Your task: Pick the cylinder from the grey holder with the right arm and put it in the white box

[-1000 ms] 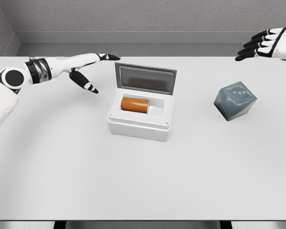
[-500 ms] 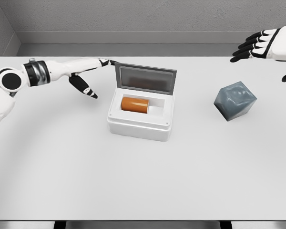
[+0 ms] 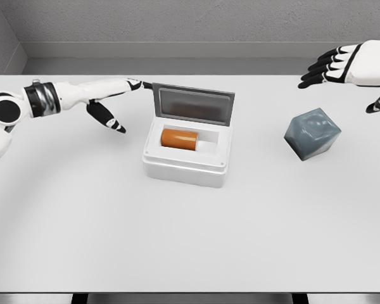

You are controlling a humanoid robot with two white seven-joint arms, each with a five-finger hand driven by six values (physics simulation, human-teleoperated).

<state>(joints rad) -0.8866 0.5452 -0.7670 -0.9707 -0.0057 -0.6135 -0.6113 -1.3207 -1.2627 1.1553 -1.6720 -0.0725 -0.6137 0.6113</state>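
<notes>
Cylinder (image 3: pixel 179 139) lay in white box (image 3: pixel 187 155); left hand (image 3: pixel 107 98) splayed, empty, touching lid (image 3: pixel 193 105), risked slamming it; right hand (image 3: pixel 342 63) spread, empty

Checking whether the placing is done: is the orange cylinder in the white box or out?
In: the orange cylinder lies on its side inside the open white box.

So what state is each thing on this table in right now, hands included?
Box: lid up, open.
Cylinder: lying on its side inside the box.
Holder: empty, tilted on the table.
Left hand: open, fingertips at the lid's left edge.
Right hand: open, above the holder, holding nothing.
</notes>
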